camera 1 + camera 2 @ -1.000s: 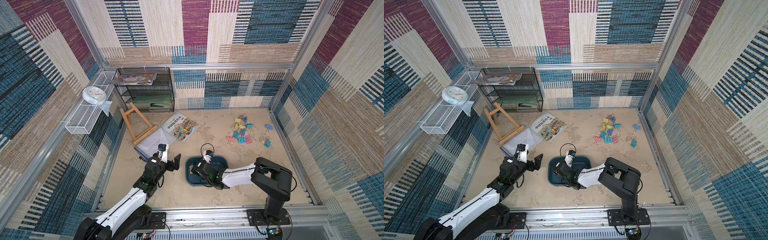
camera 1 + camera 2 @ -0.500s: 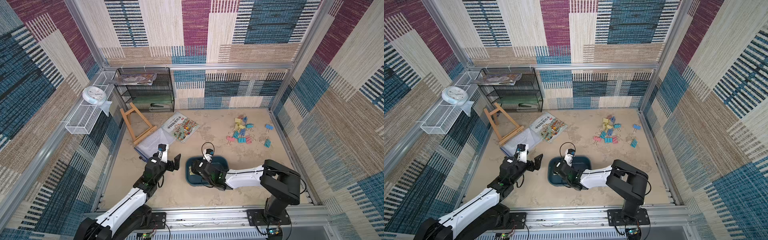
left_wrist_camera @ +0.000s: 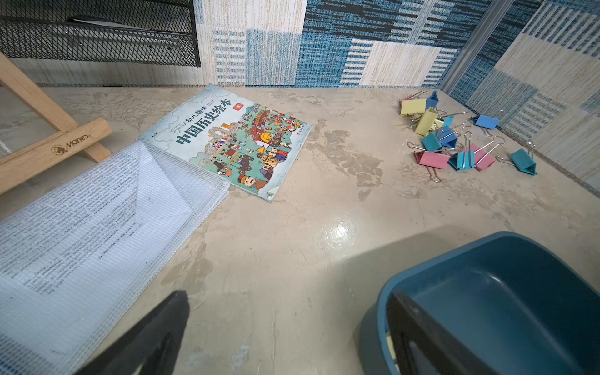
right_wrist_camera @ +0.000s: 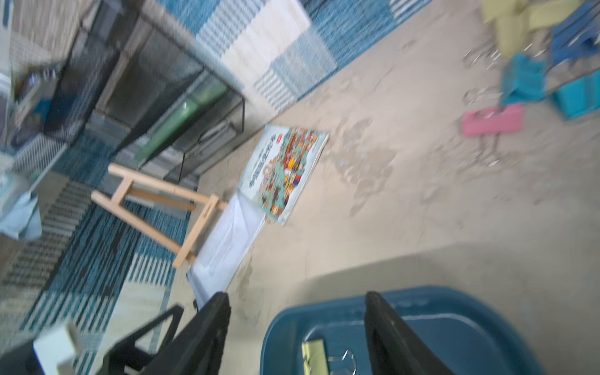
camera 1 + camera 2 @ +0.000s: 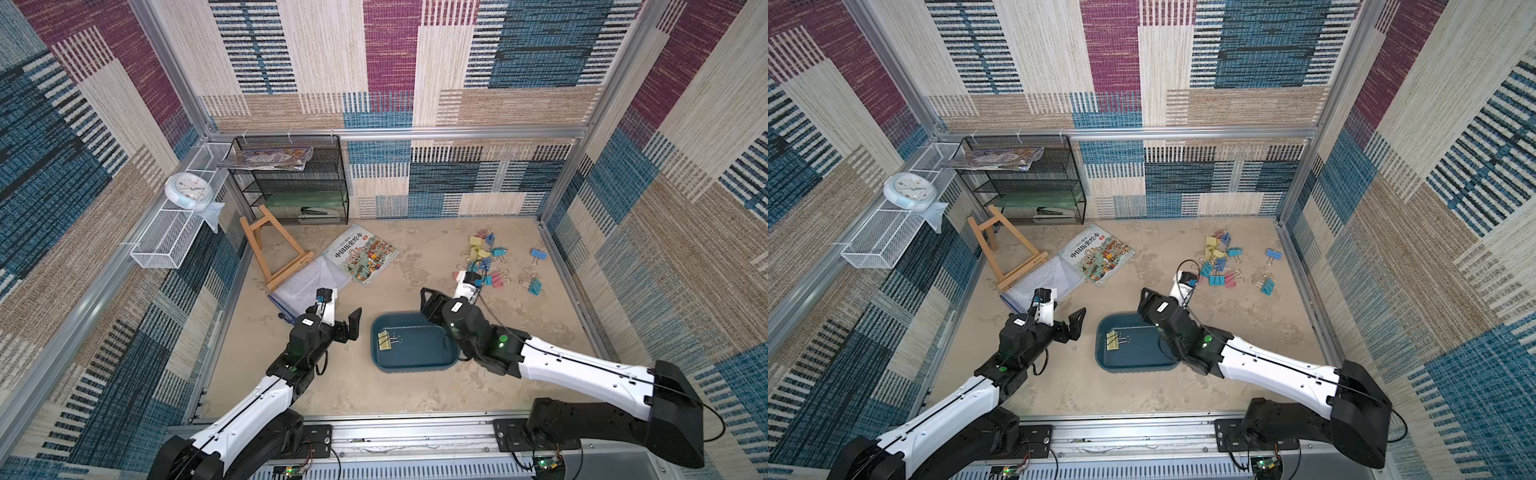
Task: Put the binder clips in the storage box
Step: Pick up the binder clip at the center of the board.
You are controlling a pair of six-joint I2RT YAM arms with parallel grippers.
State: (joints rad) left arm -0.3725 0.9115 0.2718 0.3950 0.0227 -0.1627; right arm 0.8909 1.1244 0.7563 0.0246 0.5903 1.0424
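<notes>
Beige tabletop (image 3: 324, 227): easel (image 3: 55, 143) marked "Manes", book (image 3: 233, 143) "中国历史绘本"

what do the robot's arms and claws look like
The left arm and right arm have white shells between black joints, black bases, a thin black cable along each, and a green light and small white label on the black sections. The left claw and right claw are black, with two tapered fingers each.
</notes>
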